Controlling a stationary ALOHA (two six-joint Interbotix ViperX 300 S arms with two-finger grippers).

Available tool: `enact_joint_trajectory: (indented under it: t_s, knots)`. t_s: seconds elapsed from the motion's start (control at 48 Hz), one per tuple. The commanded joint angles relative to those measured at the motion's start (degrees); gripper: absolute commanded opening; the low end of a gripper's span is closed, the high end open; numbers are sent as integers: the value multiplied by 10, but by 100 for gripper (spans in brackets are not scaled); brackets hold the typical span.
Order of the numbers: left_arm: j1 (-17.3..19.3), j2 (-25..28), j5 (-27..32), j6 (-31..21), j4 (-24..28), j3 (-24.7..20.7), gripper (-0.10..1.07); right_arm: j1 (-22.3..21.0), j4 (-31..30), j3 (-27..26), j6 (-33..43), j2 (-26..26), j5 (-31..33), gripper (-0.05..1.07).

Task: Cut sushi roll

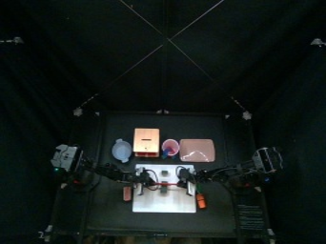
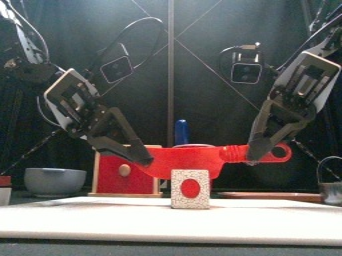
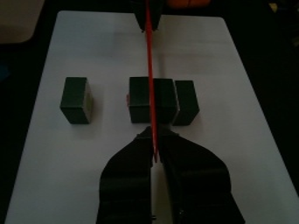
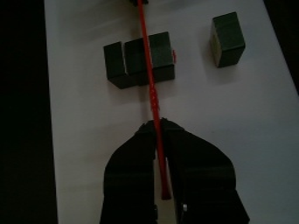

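Note:
The sushi roll [image 3: 142, 98] lies on the white board [image 3: 233, 61] as dark green blocks: two close together and a third [image 3: 77, 98] apart. From the front its end [image 2: 190, 190] shows white with a red centre. A red knife [image 2: 181, 160] hangs level just above it, its thin edge [image 3: 151, 79] running across the paired blocks near their seam. My left gripper [image 3: 153, 140] is shut on one end of the knife and my right gripper [image 4: 156, 131] on the other, the handle end [image 2: 267, 152]. The same blocks [image 4: 140, 59] appear under the blade in the right wrist view.
Behind the white board [image 1: 163, 195] stand a grey bowl [image 1: 121, 150], a wooden box with a drawer [image 1: 148, 140], a pink cup [image 1: 170, 146] and a pinkish board [image 1: 197, 150]. Small orange-red blocks [image 1: 128, 193] lie beside the white board on both sides.

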Motion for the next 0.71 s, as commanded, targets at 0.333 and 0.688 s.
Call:
enact_joint_trajectory:
  t_s: [0.333,0.688]
  knots:
    - [-3,49,10,1,-26,-3,45,5,4,-6,1,51,-11,12]
    - [-3,76,10,3,-47,-4,44,5,0,-14,0,76,-11,11]
